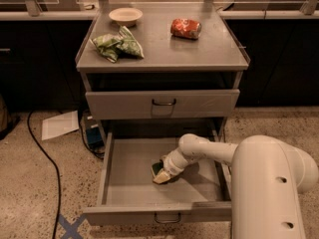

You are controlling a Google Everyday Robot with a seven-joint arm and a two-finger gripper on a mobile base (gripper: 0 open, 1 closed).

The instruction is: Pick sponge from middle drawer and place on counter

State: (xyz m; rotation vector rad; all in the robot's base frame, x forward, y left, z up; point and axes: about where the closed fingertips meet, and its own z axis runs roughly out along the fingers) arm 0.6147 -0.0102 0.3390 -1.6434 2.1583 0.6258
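The gripper (pixel 164 168) is reaching into the open middle drawer (pixel 128 169) and touching the sponge (pixel 159 175), which is lying tilted near the drawer's centre. Whether it is clamping the sponge, I cannot tell. The counter (pixel 164 51) is bearing a bowl (pixel 125 16) near its back-left corner.

A shallow cream bowl (pixel 125 16) sits behind crumpled green snack bags (pixel 118 45), a crushed red can (pixel 185 28) apart; white paper (pixel 60 125) lies on the floor (pixel 30 193).

Gripper (pixel 164 170): down inside the open middle drawer (pixel 128 169), its tip at the sponge (pixel 159 176) on the drawer floor. Counter (pixel 169 51), well above and beyond the gripper: green snack bags (pixel 117 45), pale bowl (pixel 125 16), red can (pixel 186 28).
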